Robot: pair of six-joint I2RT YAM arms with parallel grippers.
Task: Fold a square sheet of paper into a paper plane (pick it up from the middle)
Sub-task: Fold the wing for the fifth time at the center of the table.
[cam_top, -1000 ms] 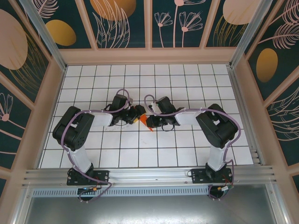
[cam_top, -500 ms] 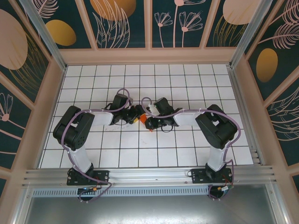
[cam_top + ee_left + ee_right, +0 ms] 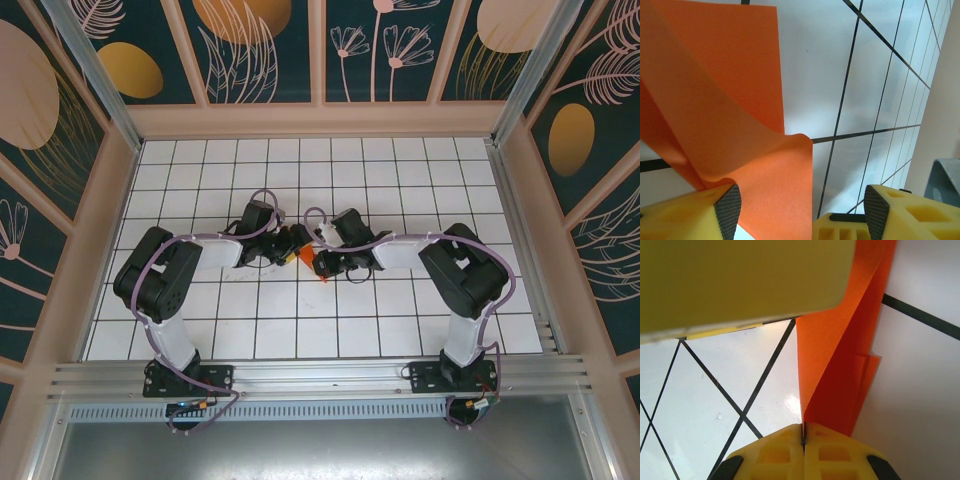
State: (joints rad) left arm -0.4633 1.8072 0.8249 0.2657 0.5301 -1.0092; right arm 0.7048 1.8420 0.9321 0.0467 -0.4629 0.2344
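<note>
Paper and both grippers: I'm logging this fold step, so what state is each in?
sheet of paper: partly folded, layered, pinched at one edge.
left gripper: open, jaws wide apart, paper loose between them.
right gripper: shut on the sheet of paper.

Each arm had black joint housings and black upper links. The left arm (image 3: pixel 165 285) and the right arm (image 3: pixel 462 275) each had a white lower link (image 3: pixel 172 345) fixed to a black base plate (image 3: pixel 190 378). A lilac cable (image 3: pixel 215 238) ran along each arm. The left pincer (image 3: pixel 801 214) and the right pincer (image 3: pixel 803 439) had yellow moulded fingers (image 3: pixel 835 455) with black, finely textured pads (image 3: pixel 729 210).
</note>
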